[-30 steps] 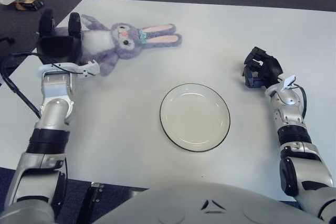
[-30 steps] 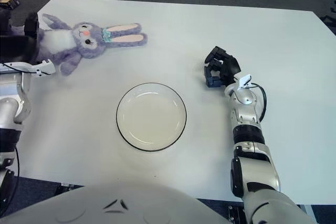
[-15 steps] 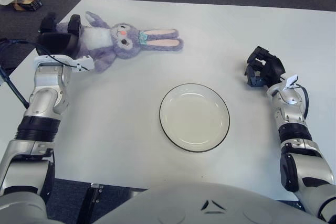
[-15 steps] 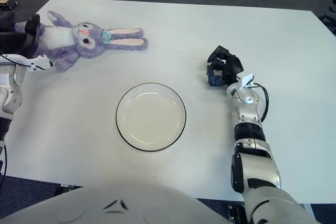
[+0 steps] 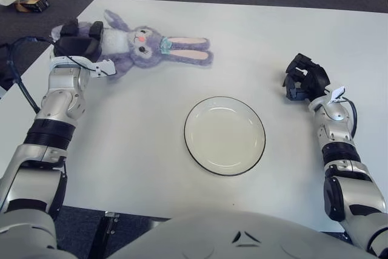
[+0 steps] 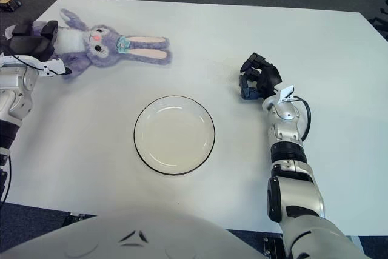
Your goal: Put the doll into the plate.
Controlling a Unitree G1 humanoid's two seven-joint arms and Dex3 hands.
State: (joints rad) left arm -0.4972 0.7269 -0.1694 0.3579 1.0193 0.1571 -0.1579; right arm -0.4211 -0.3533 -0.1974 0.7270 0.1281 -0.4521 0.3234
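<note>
One soft doll [image 5: 145, 47], a plush lilac rabbit with a white belly, long pink-lined ears and a small teal bow at its neck, lay flat on the far left part of the surface [image 5: 139, 137], its ears stretched out toward the right. The surface was a smooth, matte white sheet with squared edges. My left hand [image 5: 77, 43], black-fingered on a silver jointed arm, sat at the doll's body end, touching the fuzzy fabric; I could not tell whether my fingers had closed on it or merely lay against it. The plate [image 5: 225, 135] stood well apart from the doll, near the middle of the surface: round, shallow, glossy cream with a thin dark rim, and nothing lay in it. The stretch of surface between doll and plate was bare. My right hand [image 5: 305, 79] showed to the right of the plate, its black fingers curled in and holding nothing. Beyond the far left corner of the surface, on the dark carpeted floor, lay a small brown box [image 5: 33, 4] beside something pale and crumpled.
</note>
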